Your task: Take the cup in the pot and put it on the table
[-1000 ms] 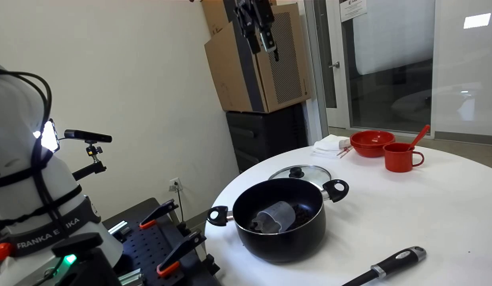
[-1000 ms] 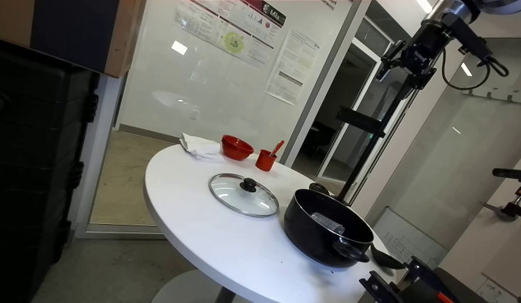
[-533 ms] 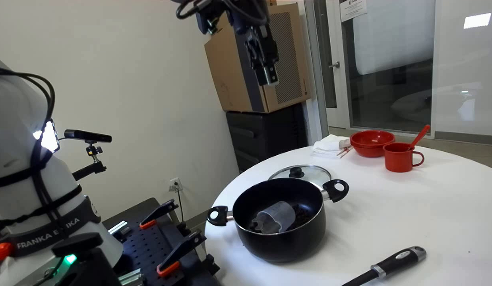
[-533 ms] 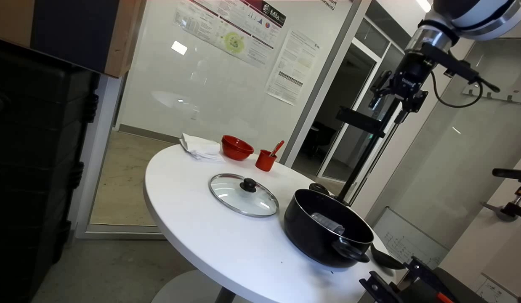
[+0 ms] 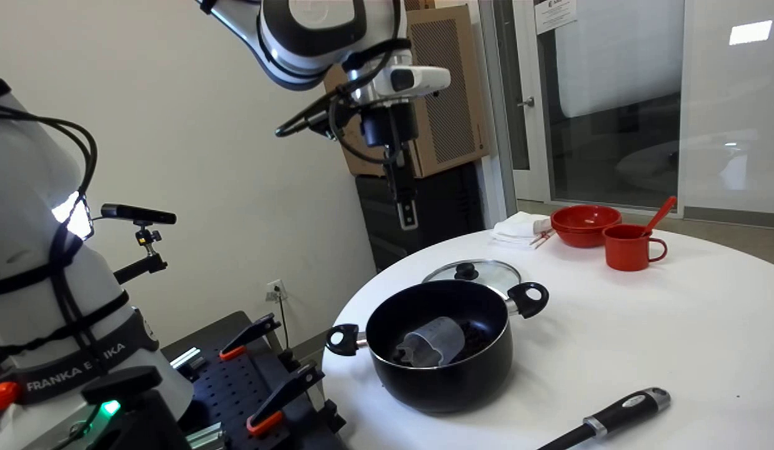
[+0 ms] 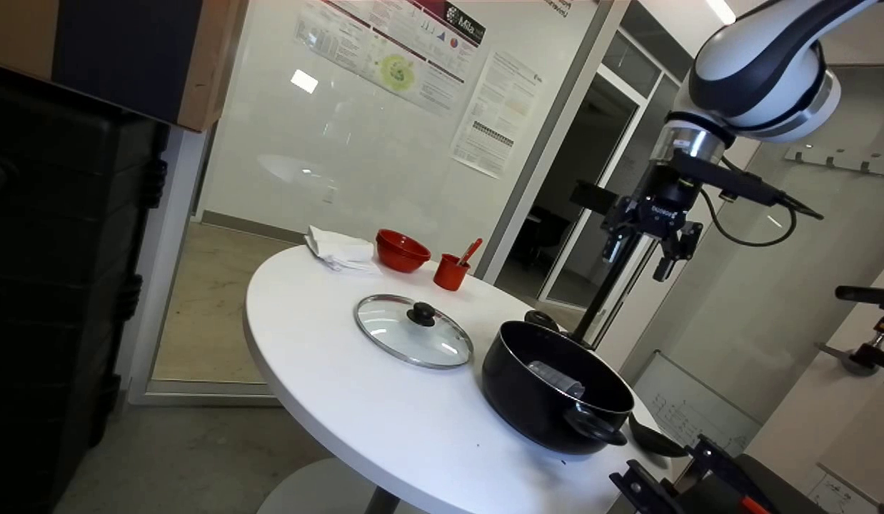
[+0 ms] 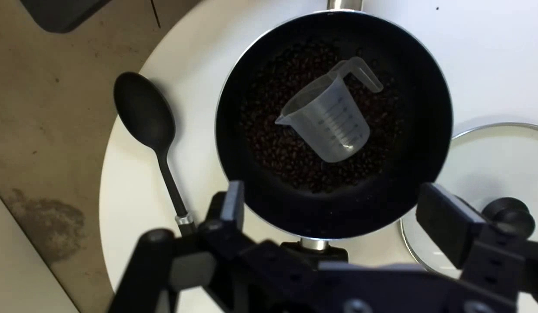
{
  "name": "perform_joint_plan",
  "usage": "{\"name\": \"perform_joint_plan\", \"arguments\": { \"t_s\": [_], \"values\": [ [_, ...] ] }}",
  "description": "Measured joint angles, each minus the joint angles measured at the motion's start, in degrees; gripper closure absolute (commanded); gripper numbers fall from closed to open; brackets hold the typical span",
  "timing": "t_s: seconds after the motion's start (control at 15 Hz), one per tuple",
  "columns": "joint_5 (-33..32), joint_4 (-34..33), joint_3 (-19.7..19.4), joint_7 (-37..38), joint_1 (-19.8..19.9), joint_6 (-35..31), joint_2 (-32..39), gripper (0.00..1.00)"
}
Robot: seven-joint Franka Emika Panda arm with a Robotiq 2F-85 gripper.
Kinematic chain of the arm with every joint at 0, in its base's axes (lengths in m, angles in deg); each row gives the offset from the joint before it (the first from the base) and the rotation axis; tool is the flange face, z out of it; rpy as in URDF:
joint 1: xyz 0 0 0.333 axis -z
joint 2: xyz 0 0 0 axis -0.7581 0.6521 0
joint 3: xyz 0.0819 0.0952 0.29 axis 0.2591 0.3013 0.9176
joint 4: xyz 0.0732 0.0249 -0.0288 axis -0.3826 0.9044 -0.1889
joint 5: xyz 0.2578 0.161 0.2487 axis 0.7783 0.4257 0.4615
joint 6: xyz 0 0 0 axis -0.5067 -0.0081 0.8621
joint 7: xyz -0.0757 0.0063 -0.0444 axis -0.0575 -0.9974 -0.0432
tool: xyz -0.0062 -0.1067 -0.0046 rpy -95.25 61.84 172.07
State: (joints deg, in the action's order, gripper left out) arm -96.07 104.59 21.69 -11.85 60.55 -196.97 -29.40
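Observation:
The cup, a translucent measuring cup, lies on its side on dark beans inside the black pot; it shows in both exterior views [image 5: 438,340] [image 6: 556,378]. In the wrist view the cup [image 7: 332,124] shows its handle at the upper right, its spout at the left. The pot [image 5: 437,387] stands on the white round table [image 5: 693,331], its wall also plain in an exterior view [image 6: 535,410]. My gripper [image 6: 638,262] is open and empty, pointing down, well above the pot. In the wrist view its fingers [image 7: 332,198] are wide apart, with the cup beyond them.
A glass lid [image 6: 395,334] with a black knob lies beside the pot. A black spoon [image 7: 143,108] lies on the pot's opposite side. Red bowls [image 5: 584,231], a red mug [image 5: 626,250] with a red utensil and white napkins [image 5: 515,230] are farther off. The pot's handles stick out.
The arm and open gripper have come down toward the pot, and the gripper has turned to point more straight down. The cup, pot and other objects have not moved.

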Motion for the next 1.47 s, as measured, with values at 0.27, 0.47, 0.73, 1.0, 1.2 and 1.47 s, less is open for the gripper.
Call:
{"name": "perform_joint_plan", "arguments": {
  "t_s": [0.27, 0.47, 0.73, 1.0, 1.2, 1.47],
  "values": [
    [-10.1, 7.6, 0.4, 3.9, 0.1, -18.3, 0.4, 0.0],
    [-22.1, 11.3, 1.5, 9.3, 2.8, -28.8, 0.5, 0.0],
    [-23.8, 11.7, 2.2, 9.7, 4.1, -30.0, 0.5, 0.0],
    [-23.5, 11.1, 2.0, 13.6, 5.0, -31.6, 0.6, 0.0],
    [-25.3, 11.2, 1.9, 20.6, 6.9, -36.6, 2.2, 0.0],
    [-28.7, 11.4, 1.8, 29.8, 9.5, -42.7, 6.5, 0.0]
  ]
}}
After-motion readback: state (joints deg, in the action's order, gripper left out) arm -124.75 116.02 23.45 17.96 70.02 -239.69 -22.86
